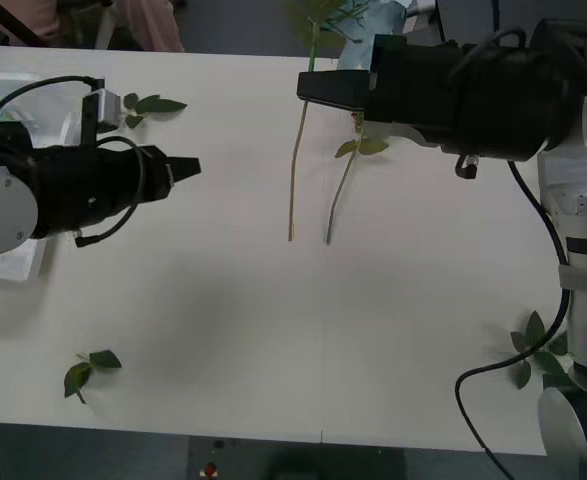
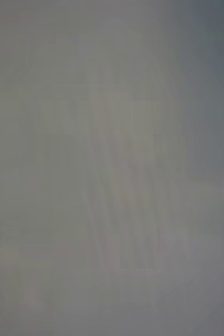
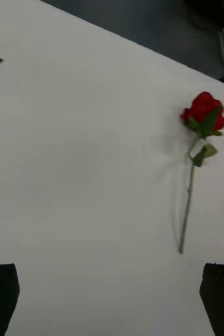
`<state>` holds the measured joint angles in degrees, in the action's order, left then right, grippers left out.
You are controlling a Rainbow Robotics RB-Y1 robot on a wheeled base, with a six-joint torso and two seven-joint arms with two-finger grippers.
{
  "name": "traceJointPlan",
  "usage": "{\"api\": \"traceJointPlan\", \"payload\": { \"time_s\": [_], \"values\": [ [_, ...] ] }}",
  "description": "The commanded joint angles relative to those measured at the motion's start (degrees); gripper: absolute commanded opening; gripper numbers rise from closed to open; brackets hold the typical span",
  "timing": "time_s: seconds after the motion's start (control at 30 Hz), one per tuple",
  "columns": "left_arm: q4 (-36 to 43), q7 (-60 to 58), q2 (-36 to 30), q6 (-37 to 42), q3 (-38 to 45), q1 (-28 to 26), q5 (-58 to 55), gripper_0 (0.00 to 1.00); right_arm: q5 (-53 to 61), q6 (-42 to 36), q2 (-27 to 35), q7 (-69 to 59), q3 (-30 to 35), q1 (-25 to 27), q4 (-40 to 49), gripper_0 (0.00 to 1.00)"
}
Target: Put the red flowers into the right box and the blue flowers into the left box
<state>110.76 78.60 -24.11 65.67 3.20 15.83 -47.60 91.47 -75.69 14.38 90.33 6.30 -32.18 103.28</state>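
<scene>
Front view: the left gripper (image 1: 191, 168) is hovering over the left part of the white surface (image 1: 223, 330), pointing toward the middle. From here its fingers cannot be judged. Part of the left box (image 1: 18, 262) is showing under the left arm at the left edge. The right gripper (image 1: 308, 87) is hanging over the far middle of the surface, and its fingers are closed on a stem. Two stems are showing side by side just below it, running from far to near: a pale one (image 1: 294, 170) on the left, held in the gripper, and a green one (image 1: 341, 195), with leaves near its far end, lying on the right. The green one's head is lying hidden under the right arm. Pale-blue and green flower material (image 1: 358, 22) is showing past the far edge. Loose leaf sprigs are lying at far left (image 1: 148, 106), near left (image 1: 88, 368) and near right (image 1: 533, 350).

Right wrist view: the picture is showing a uniform grey blur, and nothing can be identified.

Left wrist view: the left gripper's two black fingers (image 3: 1, 291) are standing wide apart and holding nothing. One red rose (image 3: 203, 113) is lying flat on the surface well ahead of them, the bloom pointing away and the green stem trailing back toward one finger without touching it.
</scene>
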Motion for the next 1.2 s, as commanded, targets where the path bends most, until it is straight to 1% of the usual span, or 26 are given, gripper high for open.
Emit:
{"api": "traceJointPlan", "payload": {
  "time_s": [0.03,0.1,0.23,0.27,0.37,0.57,0.7,0.87,1.03,1.1,1.13,1.2],
  "values": [
    [6.1,-2.6,1.6,-0.6,1.3,1.3,-7.7,1.00,3.7,0.2,-0.2,2.8,1.0,-1.2,0.7,0.00],
    [7.7,-2.7,2.1,0.7,1.8,1.3,-11.3,1.00,5.3,0.1,-0.1,2.8,1.0,-1.2,0.8,0.00],
    [13.3,-2.7,3.2,7.5,4.3,1.3,-16.6,1.00,7.3,0.1,-0.1,2.8,1.0,-1.3,0.7,0.00],
    [14.1,-2.8,3.5,8.1,4.3,1.3,-17.4,1.00,7.7,0.1,-0.1,2.9,1.0,-1.2,0.7,0.00],
    [15.2,-2.8,5.4,7.7,3.4,1.3,-21.6,1.00,9.2,0.1,-0.1,2.7,0.7,-1.2,0.7,0.00],
    [16.1,-2.9,9.1,5.3,-1.2,2.3,-23.2,1.00,10.5,0.1,-0.1,3.0,0.5,-1.2,0.7,0.00],
    [16.7,-3.0,10.7,6.0,-1.3,2.5,-25.3,1.00,10.5,0.1,-0.1,3.0,0.5,-1.2,0.7,0.00],
    [18.4,-2.8,10.8,12.0,1.4,2.7,-30.1,1.00,10.5,0.1,-0.1,3.0,0.5,-1.2,0.7,0.00],
    [20.9,-1.4,10.0,23.6,8.8,1.2,-34.0,1.00,10.5,0.1,-0.1,3.0,0.5,-1.2,0.7,0.00],
    [21.0,-0.5,8.8,25.2,10.2,0.5,-35.0,1.00,10.5,0.1,-0.1,3.0,0.5,-1.2,0.7,0.00],
    [21.1,1.6,7.2,25.8,11.0,-0.3,-35.3,1.00,10.5,0.1,-0.1,3.0,0.5,-1.2,0.7,0.00],
    [21.0,3.3,5.3,25.6,11.5,-1.2,-35.5,1.00,10.5,0.1,-0.1,3.0,0.5,-1.2,0.7,0.00]
  ]
}}
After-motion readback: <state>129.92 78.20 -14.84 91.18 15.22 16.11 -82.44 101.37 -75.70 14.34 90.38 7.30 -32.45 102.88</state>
